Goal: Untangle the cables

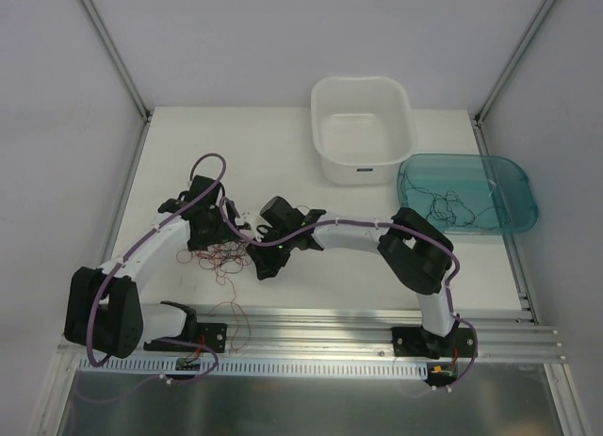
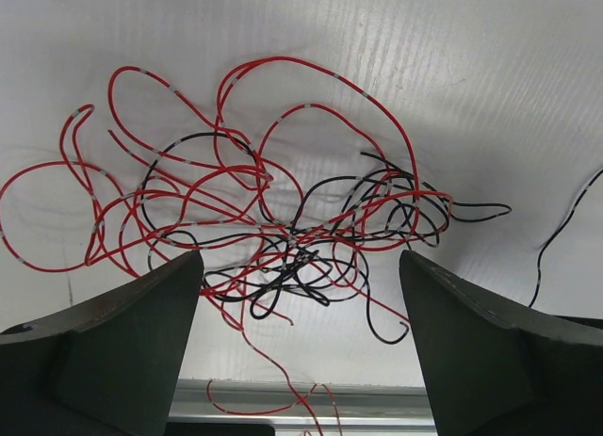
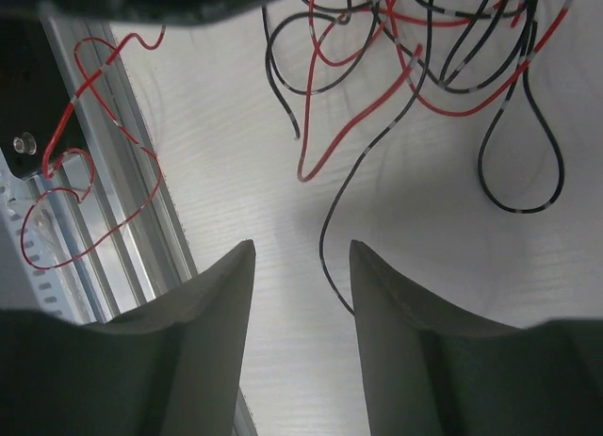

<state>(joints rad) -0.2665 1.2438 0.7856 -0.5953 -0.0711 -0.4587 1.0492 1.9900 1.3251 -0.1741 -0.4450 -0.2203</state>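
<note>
**Red and black cables (image 1: 219, 257) mostly knotted, most of the job left**

The thin cables lie in one loose snarl on the white table (image 1: 283, 144), left of centre, with both arms bent over them. In the left wrist view, red loops fan outward while the black wires cross and re-cross them in the dense middle (image 2: 292, 248). No strand there looks fully free of the others. One red strand (image 3: 85, 172) trails off the pile and over the aluminium rail (image 3: 141, 257) at the near edge.

The left gripper (image 2: 300, 266) hangs just above the snarl with its fingers (image 2: 132, 342) spread wide, holding nothing. The right gripper (image 3: 301, 257) sits at the right side of the pile, its fingers (image 3: 188, 323) parted by a narrow gap. A black wire end runs close by, but nothing is pinched.

At the right of the table, well apart from the pile, a teal tray (image 1: 513, 186) holds a few dark strands (image 1: 443, 205), probably cables already separated. The white tub (image 1: 325, 153) behind looks bare inside. By that reading a small share is done, and the main knot remains to be pulled apart strand by strand.
</note>
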